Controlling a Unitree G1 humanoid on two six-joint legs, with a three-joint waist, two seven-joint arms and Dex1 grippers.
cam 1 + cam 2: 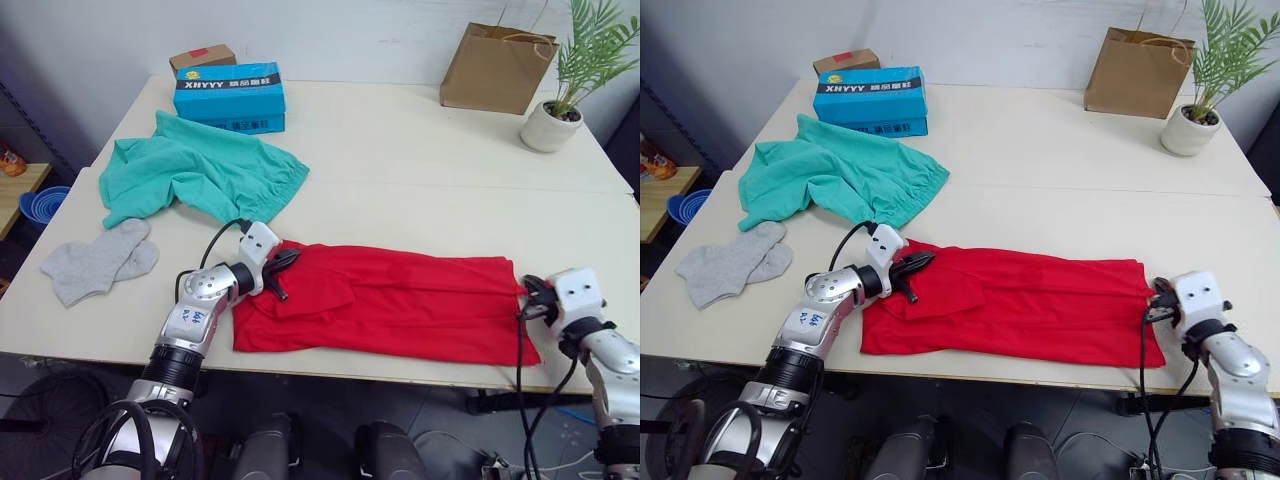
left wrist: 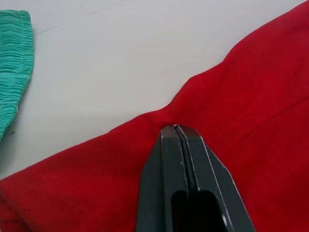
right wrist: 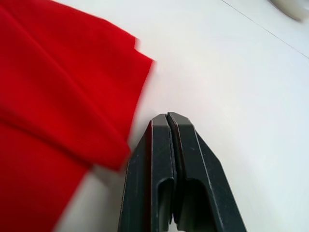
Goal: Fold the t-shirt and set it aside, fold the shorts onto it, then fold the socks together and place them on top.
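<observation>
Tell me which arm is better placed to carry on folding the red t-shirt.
Left, probably. The left gripper is shut on the t-shirt at its upper edge, fabric bunched at the tips. The right gripper is shut too, over bare table beside the hem, holding nothing.

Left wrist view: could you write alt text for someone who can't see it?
The left end effector, its two black fingers closed together, pinches a fold of the red t-shirt lying on a white table. The gathered waistband of the teal-green shorts shows at one edge.
</observation>
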